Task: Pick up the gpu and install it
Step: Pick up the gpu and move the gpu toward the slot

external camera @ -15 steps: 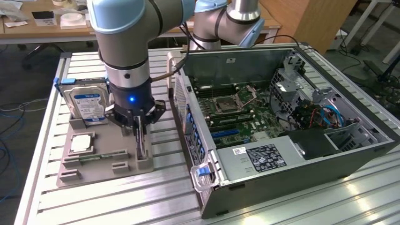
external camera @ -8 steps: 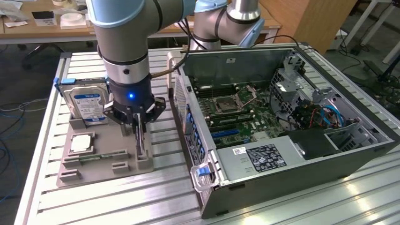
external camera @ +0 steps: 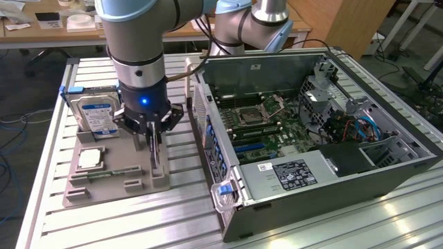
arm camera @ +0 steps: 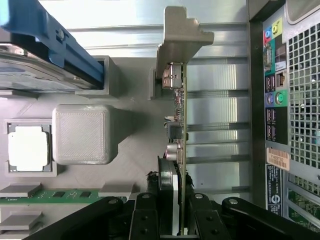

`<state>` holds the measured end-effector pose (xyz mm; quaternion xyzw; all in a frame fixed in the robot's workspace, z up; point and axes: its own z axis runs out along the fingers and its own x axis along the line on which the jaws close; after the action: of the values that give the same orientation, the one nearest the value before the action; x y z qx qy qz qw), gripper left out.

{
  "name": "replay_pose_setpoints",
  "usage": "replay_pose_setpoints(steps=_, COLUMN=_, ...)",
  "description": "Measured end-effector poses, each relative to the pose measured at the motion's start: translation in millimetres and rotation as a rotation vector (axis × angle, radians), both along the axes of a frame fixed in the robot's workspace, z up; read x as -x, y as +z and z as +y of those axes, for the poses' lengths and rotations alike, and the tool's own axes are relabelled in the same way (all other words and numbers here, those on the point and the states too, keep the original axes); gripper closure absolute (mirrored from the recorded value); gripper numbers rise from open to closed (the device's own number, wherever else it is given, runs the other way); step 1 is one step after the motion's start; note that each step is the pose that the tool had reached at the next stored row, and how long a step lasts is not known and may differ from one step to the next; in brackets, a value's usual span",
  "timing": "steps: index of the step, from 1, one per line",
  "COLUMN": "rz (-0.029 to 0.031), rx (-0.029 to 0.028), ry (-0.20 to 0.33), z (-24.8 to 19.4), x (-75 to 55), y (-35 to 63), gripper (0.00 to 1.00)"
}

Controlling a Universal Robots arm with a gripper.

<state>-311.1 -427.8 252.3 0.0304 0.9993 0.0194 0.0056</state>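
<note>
GPU card (arm camera: pixel 181 125) stood edge-up in its slot on the grey fixture tray (external camera: pixel 111 155), at the exterior view's left beside the computer case (external camera: pixel 332 192), so I held the gripper (external camera: pixel 153 148) jaws pinched narrowly across its thin faces.

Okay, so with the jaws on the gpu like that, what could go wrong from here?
The gripper, jaws apparently closed, pinches the thin gpu by its edge, so it could tilt or slip on lifting. Its metal bracket sits close against the grey holder and might snag. The computer case stands right beside the holder; a swing could strike its wall.
</note>
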Motion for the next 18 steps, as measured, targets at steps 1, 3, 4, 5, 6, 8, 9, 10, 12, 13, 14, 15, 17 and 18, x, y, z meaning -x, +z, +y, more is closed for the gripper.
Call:
replay_pose_setpoints(steps=1, rz=-0.0001, rx=-0.0001, ry=0.000, z=0.0, x=0.0, y=2.1, gripper=0.72)
replay_pose_setpoints(steps=3, rz=-0.0001, rx=0.0000, ry=0.000, z=0.0, x=0.0, y=6.9, gripper=0.72)
replay_pose_setpoints(steps=4, rz=-0.0001, rx=-0.0001, ry=0.000, z=0.0, x=0.0, y=9.4, gripper=0.72)
replay_pose_setpoints(steps=5, rz=-0.0001, rx=-0.0001, ry=0.000, z=0.0, x=0.0, y=12.2, gripper=0.72)
replay_pose_setpoints(steps=6, rz=-0.0001, rx=0.0000, ry=0.000, z=0.0, x=0.0, y=15.0, gripper=0.72)
replay_pose_setpoints(steps=8, rz=-0.0001, rx=-0.0001, ry=0.000, z=0.0, x=0.0, y=20.9, gripper=0.72)
replay_pose_setpoints(steps=9, rz=-0.0001, rx=-0.0001, ry=0.000, z=0.0, x=0.0, y=23.8, gripper=0.72)
replay_pose_setpoints(steps=10, rz=-0.0001, rx=0.0000, ry=0.000, z=0.0, x=0.0, y=26.6, gripper=0.72)
replay_pose_setpoints(steps=12, rz=0.0000, rx=0.0000, ry=0.000, z=0.0, x=0.0, y=32.4, gripper=0.72)
replay_pose_setpoints(steps=13, rz=-0.0001, rx=-0.0001, ry=0.000, z=0.0, x=0.0, y=35.3, gripper=0.72)
replay_pose_setpoints(steps=14, rz=-0.0001, rx=-0.0002, ry=0.000, z=0.0, x=0.0, y=38.4, gripper=0.72)
replay_pose_setpoints(steps=15, rz=-0.0001, rx=-0.0002, ry=0.000, z=0.0, x=0.0, y=41.5, gripper=0.72)
replay_pose_setpoints(steps=17, rz=-0.0001, rx=-0.0004, ry=0.000, z=0.0, x=0.0, y=47.8, gripper=0.72)
replay_pose_setpoints(steps=18, rz=-0.0001, rx=-0.0006, ry=0.000, z=0.0, x=0.0, y=51.1, gripper=0.72)
